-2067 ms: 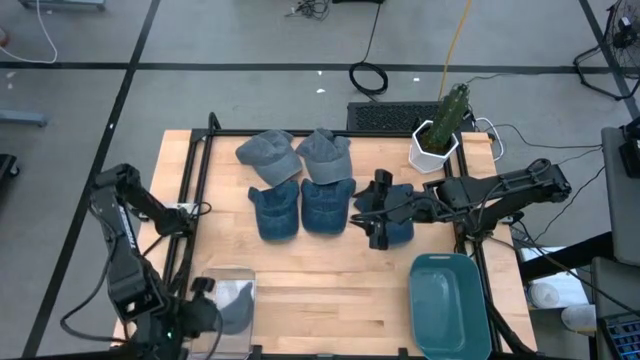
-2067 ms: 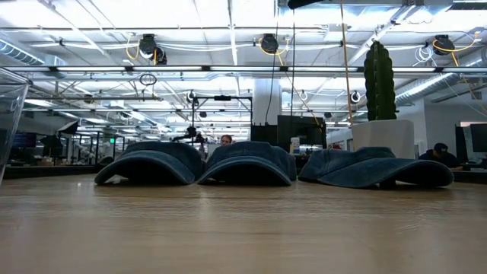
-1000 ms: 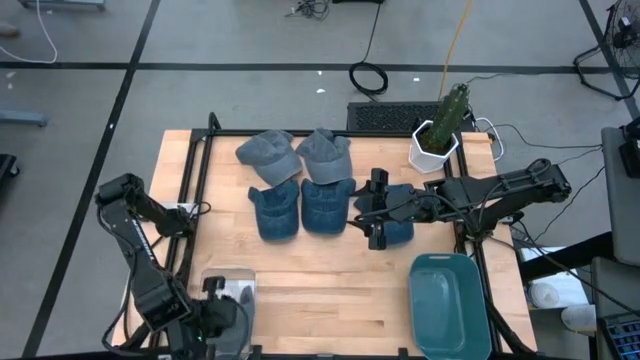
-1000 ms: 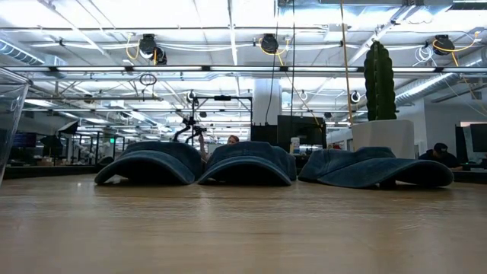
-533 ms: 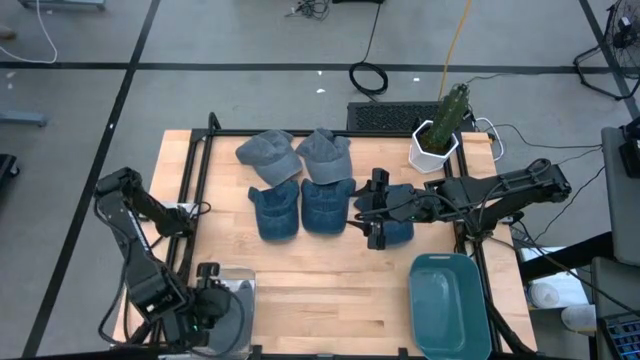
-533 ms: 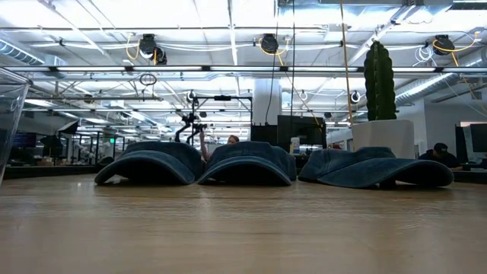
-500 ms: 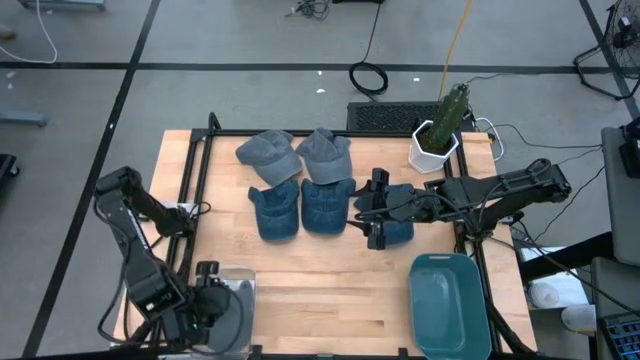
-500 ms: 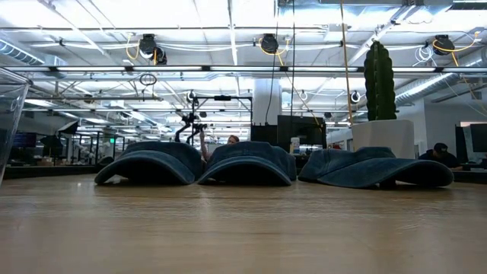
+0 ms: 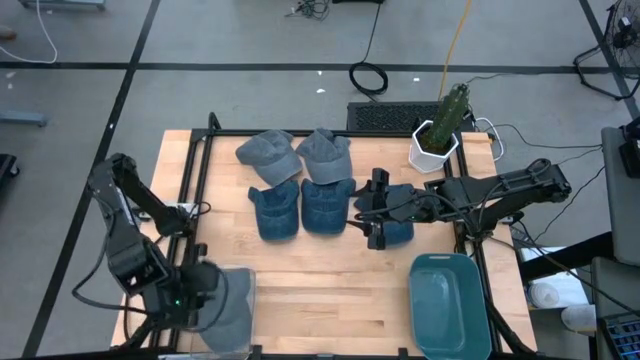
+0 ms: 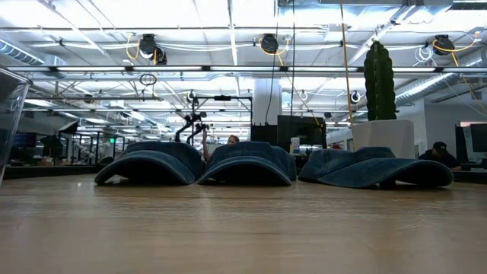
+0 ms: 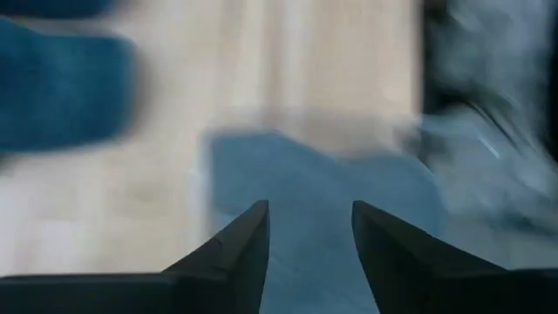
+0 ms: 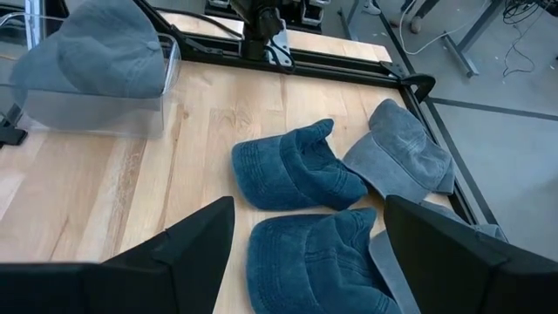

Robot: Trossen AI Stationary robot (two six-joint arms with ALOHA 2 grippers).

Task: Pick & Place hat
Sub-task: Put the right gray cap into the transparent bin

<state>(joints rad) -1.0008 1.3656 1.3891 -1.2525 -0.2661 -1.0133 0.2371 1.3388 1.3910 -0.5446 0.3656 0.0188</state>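
I can read no text anywhere here. No label, brand, number or sign is legible to me.

Bare table [image 9: 330,275] strip across lower middle of high view, open for passage. Upper middle blocked by four hats [image 9: 297,180]; right arm [image 9: 470,195] lies across centre right. Teal bin [image 9: 448,305] fills lower right, clear bin [image 9: 228,300] lower left, cactus pot [image 9: 436,140] upper right.

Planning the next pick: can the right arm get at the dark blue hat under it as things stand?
Probably yes. The right gripper hovers with jaws open over the dark blue hat, nothing between them; the left gripper is far off.
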